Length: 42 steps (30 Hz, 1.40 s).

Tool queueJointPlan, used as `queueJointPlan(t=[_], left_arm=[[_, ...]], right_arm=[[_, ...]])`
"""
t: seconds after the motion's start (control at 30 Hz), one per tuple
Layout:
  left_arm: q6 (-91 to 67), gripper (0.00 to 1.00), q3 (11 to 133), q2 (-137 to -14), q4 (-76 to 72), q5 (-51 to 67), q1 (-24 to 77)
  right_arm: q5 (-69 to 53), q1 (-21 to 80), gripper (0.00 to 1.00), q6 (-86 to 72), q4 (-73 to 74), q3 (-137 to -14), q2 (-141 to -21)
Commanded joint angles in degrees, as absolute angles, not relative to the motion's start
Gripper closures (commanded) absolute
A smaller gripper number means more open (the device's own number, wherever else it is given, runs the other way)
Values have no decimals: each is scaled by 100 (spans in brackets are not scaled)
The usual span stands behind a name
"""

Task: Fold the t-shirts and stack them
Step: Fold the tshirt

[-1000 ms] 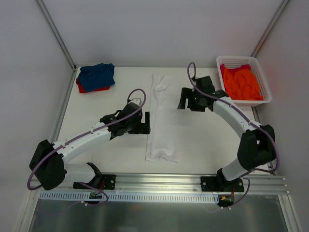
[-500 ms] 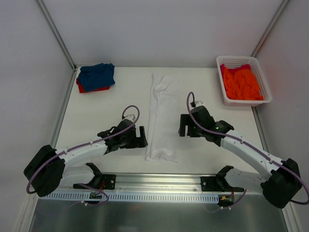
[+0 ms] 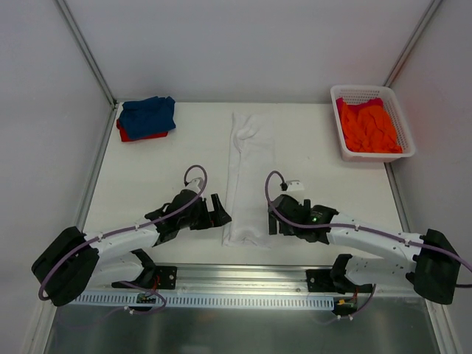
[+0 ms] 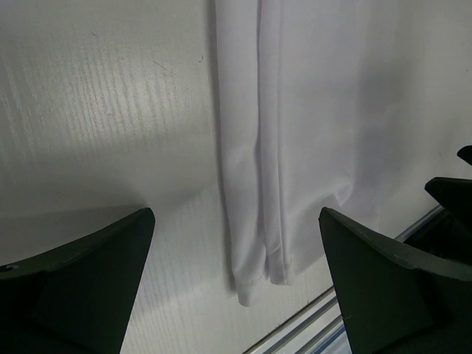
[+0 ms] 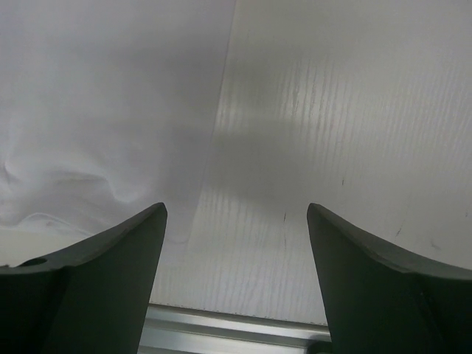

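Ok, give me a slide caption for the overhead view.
Open left hand and open right hand flank the near end of the white t-shirt folded lengthwise.

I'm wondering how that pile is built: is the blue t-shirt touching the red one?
Touching. The top view shows the blue t-shirt lying on the red t-shirt, whose edge peeks out beneath it.

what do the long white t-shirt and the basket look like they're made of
White t-shirt: soft matte cloth, probably a cotton knit; it lies limp in flat folded layers with soft creases. Basket: stiff white plastic by the look of it, with moulded lattice walls and a smooth rim.
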<state>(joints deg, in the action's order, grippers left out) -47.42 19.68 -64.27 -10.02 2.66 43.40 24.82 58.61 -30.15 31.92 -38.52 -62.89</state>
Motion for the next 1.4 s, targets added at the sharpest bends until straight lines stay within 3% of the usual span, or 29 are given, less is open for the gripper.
queueJointPlan(t=[0.0, 0.23, 0.43, 0.8, 1.0, 1.37], left_arm=[[-5036, 2, 1522, -6355, -1107, 431, 4289], [-5203, 2, 1169, -6029, -1160, 308, 4298], [-5194, 2, 1134, -6134, -1318, 334, 4298], [-5282, 2, 1020, -6469, -1810, 510, 4298], [-5265, 2, 984, -6495, -1881, 554, 4298], [-5273, 3, 905, -6451, -1951, 597, 4298]], right_arm=[[3374, 6266, 19, -3786, 3612, -3885, -6599], [4473, 7119, 21, -4571, 3737, -3991, -6742], [4254, 7146, 19, -4517, 1961, -2770, -5154], [3675, 6549, 15, -4615, 1890, -1670, -3305], [2709, 5706, 14, -3686, 1680, -1767, -3426], [-753, 3517, 14, -2452, 406, -1697, -4324]])
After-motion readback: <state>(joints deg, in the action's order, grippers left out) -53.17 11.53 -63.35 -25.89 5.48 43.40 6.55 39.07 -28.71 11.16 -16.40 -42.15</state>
